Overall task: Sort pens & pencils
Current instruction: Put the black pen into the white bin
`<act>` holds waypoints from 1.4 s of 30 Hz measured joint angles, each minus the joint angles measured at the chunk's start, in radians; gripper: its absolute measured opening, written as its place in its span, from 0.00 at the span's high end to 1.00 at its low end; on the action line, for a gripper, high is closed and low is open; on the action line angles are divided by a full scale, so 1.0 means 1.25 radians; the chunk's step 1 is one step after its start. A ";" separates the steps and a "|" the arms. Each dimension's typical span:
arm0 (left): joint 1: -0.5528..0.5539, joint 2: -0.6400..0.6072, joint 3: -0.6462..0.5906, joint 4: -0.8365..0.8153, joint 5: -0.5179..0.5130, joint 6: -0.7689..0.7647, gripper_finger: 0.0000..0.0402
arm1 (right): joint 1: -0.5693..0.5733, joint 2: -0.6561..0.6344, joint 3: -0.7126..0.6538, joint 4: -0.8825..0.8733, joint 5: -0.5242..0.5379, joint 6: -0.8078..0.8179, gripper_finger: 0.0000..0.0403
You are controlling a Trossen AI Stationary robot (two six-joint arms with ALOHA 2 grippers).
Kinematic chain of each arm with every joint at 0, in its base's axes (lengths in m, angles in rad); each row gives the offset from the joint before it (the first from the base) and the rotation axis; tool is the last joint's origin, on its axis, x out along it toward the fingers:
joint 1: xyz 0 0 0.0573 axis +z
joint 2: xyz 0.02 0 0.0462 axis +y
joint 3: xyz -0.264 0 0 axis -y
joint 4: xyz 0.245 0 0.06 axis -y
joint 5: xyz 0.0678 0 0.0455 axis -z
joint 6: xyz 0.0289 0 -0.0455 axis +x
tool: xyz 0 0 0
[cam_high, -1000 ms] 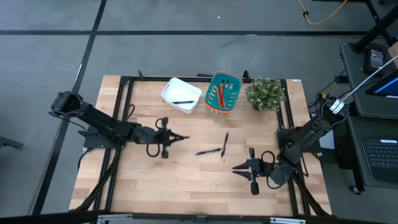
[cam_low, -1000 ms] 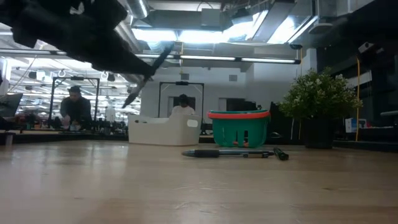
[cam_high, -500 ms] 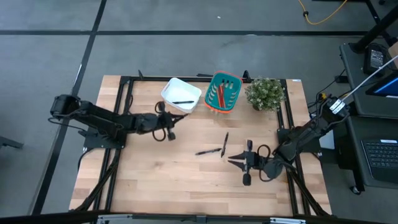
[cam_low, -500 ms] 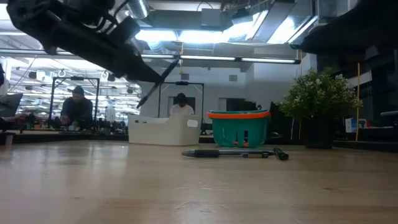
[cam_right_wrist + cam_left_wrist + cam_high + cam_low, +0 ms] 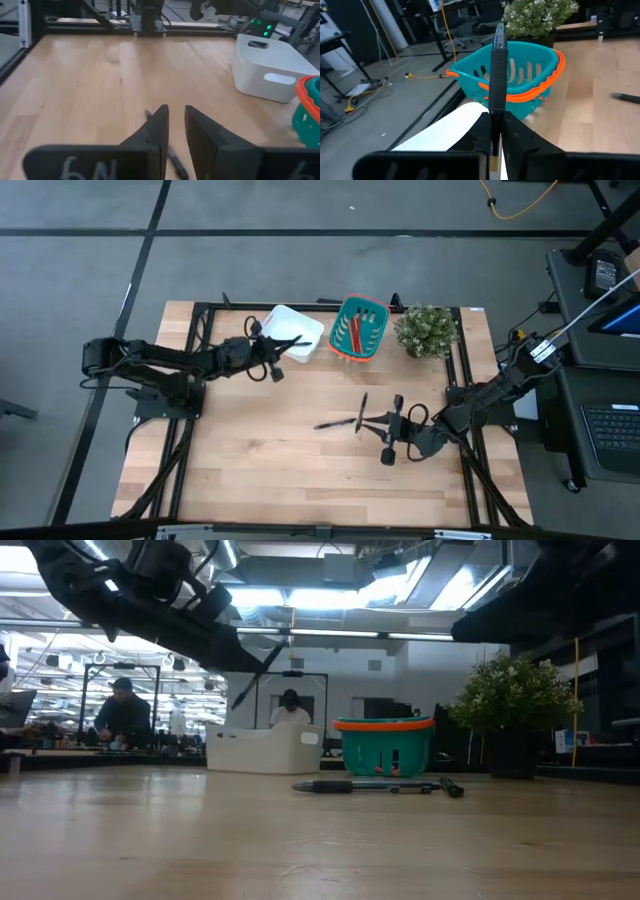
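Wooden surface (image 5: pixel 260 460) is carrying two bins along its far edge. I'm holding my left claw (image 5: pixel 275 356) clenched on a pen (image 5: pixel 498 60) at the white bin (image 5: pixel 300 326), the pen's long axis pointing over the bin toward the teal basket (image 5: pixel 372 350) of pencils (image 5: pixel 357 330). My right claw (image 5: pixel 375 423), fingers slightly parted, is hanging just beside two pens (image 5: pixel 345 418) lying mid-surface, making it the nearer arm.

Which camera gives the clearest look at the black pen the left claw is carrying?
The left wrist view: the thin black pen stands up large from the left claw. The high and low views show a tiny sliver.
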 joint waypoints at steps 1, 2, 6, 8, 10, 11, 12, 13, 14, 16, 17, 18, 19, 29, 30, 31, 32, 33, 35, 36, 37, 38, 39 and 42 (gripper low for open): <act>0.014 0.000 0.000 0.000 0.015 0.001 0.95 | -0.005 0.000 0.000 0.000 0.000 -0.001 0.84; 0.030 0.001 0.000 0.000 0.024 0.001 0.95 | -0.011 0.000 0.000 0.000 0.000 -0.003 0.84; 0.092 0.022 0.000 0.029 0.070 0.037 0.95 | -0.026 0.000 0.000 0.000 0.000 -0.024 0.84; 0.121 0.041 0.000 0.055 0.098 0.039 0.95 | -0.033 0.000 0.000 0.000 0.000 -0.028 0.84; 0.150 0.066 0.000 0.077 0.110 0.039 0.95 | -0.039 0.000 0.000 0.000 0.000 -0.040 0.84; 0.163 0.078 0.000 0.087 0.113 0.039 0.95 | -0.042 0.000 0.000 0.000 0.000 -0.042 0.84; 0.175 0.090 0.001 0.097 0.120 0.040 0.95 | -0.044 0.000 0.000 0.000 0.000 -0.042 0.84; 0.185 0.101 0.001 0.106 0.128 0.039 0.95 | -0.047 0.000 0.000 0.000 0.000 -0.042 0.84; 0.194 0.112 0.001 0.115 0.134 0.039 0.95 | -0.048 0.000 0.000 0.000 0.000 -0.042 0.84; 0.206 0.131 0.001 0.129 0.138 0.039 0.95 | -0.049 0.000 0.000 -0.001 0.000 -0.044 0.84; 0.209 0.138 0.001 0.137 0.138 0.039 0.95 | -0.049 0.000 0.000 -0.003 0.000 -0.044 0.84; 0.212 0.143 0.001 0.145 0.141 0.039 0.95 | -0.049 0.000 0.000 -0.004 0.000 -0.044 0.84; 0.214 0.145 0.001 0.145 0.151 0.042 0.95 | -0.049 0.000 0.000 -0.004 0.000 -0.044 0.84; 0.218 0.149 0.077 -0.063 0.183 0.110 0.95 | -0.049 0.000 0.000 -0.005 0.000 -0.061 0.84; 0.218 0.149 0.105 -0.127 0.183 0.122 0.95 | -0.049 0.000 0.000 -0.005 0.000 -0.061 0.84; 0.218 0.149 0.134 -0.194 0.183 0.132 0.95 | -0.049 0.000 0.000 -0.005 0.000 -0.061 0.84; 0.218 0.149 0.164 -0.257 0.183 0.143 0.95 | -0.049 0.000 0.000 -0.005 0.000 -0.062 0.84; 0.218 0.149 0.194 -0.315 0.183 0.151 0.95 | -0.049 0.000 0.000 -0.005 0.000 -0.062 0.84; 0.218 0.149 0.249 -0.414 0.182 0.171 0.95 | -0.049 0.000 0.000 -0.005 0.000 -0.062 0.84; 0.218 0.149 0.273 -0.453 0.181 0.179 0.95 | -0.049 0.000 0.000 -0.005 0.000 -0.061 0.84; 0.218 0.149 0.297 -0.490 0.181 0.185 0.95 | -0.049 0.000 0.000 -0.005 -0.001 -0.060 0.84; 0.218 0.149 0.319 -0.527 0.184 0.191 0.95 | -0.049 0.000 0.000 -0.005 -0.001 -0.060 0.84; 0.218 0.149 0.340 -0.561 0.190 0.195 0.95 | -0.049 0.000 0.000 -0.005 -0.001 -0.060 0.84; 0.221 0.170 0.388 -0.642 0.194 0.207 0.95 | -0.049 0.000 0.000 -0.005 -0.001 -0.060 0.84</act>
